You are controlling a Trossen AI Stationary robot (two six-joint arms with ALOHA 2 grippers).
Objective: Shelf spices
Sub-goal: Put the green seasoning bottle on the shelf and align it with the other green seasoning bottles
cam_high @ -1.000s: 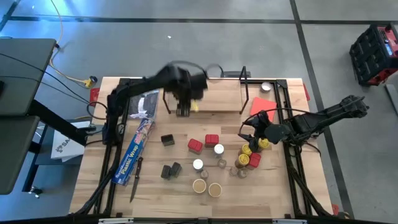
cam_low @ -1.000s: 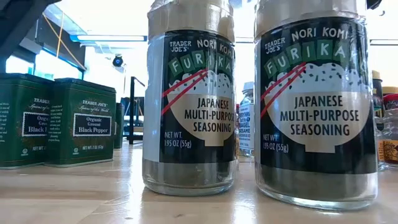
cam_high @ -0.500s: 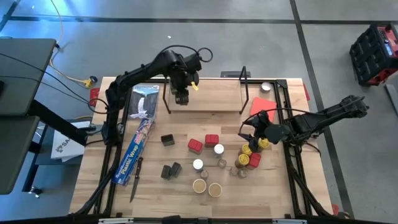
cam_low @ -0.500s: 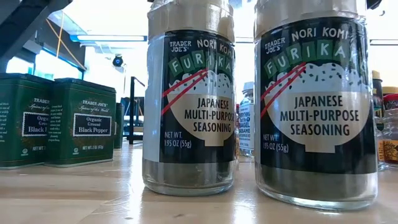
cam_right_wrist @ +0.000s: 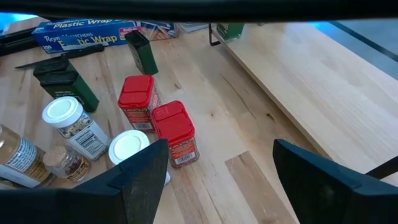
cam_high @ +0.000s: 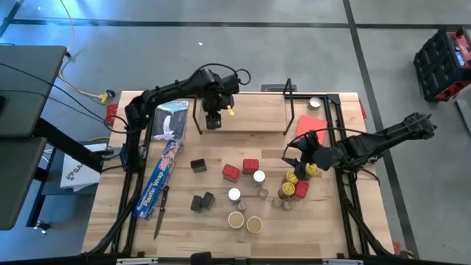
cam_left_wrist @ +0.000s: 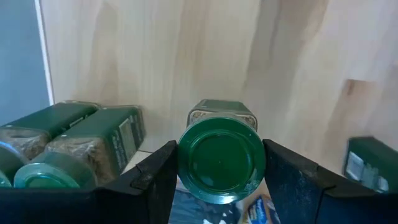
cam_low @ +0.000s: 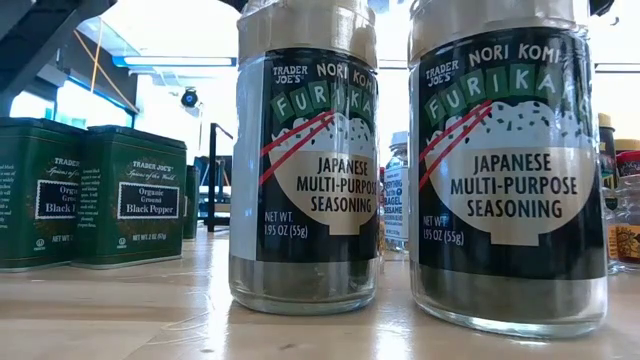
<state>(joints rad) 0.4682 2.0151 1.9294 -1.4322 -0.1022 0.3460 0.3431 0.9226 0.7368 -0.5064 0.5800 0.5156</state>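
A: Spices, then: where is the round green-lidded glass jar (cam_left_wrist: 221,157)?
B: Clamped between the left gripper (cam_high: 213,122)'s fingers, over the light wooden board of the black wire shelf (cam_high: 257,118). Its label is hidden.
A: And the rest?
B: Red square tins (cam_right_wrist: 175,132) and white-lidded jars (cam_right_wrist: 73,125) stand mid-table; two Furikake jars (cam_low: 305,160) block most of the low view.
A: Right gripper (cam_high: 299,157)?
B: Jaws wide apart, empty, beside the yellow-lidded jars (cam_high: 294,182).

Two square tins (cam_right_wrist: 155,121) are bright red with red labels, and the round jars (cam_right_wrist: 74,124) beside them have white lids. The jar (cam_left_wrist: 221,155) between the left gripper's black fingers (cam_left_wrist: 155,180) has a dark green lid. The plastic-wrap box (cam_high: 162,173) is blue on the pale wooden table (cam_high: 324,228).
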